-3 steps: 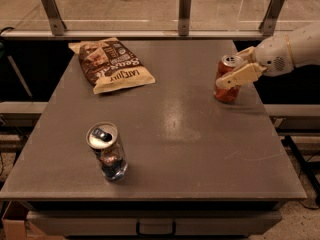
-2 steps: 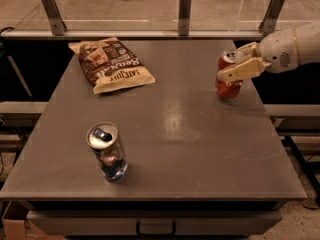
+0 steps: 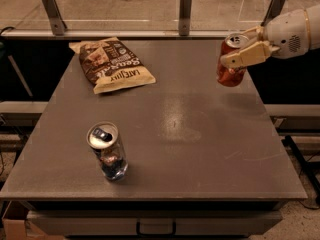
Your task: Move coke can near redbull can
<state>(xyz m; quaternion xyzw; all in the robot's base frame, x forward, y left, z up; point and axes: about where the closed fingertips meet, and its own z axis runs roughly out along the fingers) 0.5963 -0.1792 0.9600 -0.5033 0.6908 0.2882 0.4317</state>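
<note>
The red coke can [image 3: 230, 70] with a silver top hangs above the far right part of the grey table [image 3: 200, 149], lifted off its surface. My gripper [image 3: 243, 48] comes in from the right on a white arm and is shut on the coke can, one beige finger across its front. The redbull can [image 3: 107, 151], dark blue and silver, stands upright near the table's front left, far from the gripper.
A brown chip bag [image 3: 114, 64] lies flat at the table's back left. A glass barrier with metal posts [image 3: 185, 9] runs along the back edge. The table's front edge drops off below the redbull can.
The gripper has lifted the coke can off the table and raised it a little, staying over the far right side. The redbull can and chip bag have not moved.
</note>
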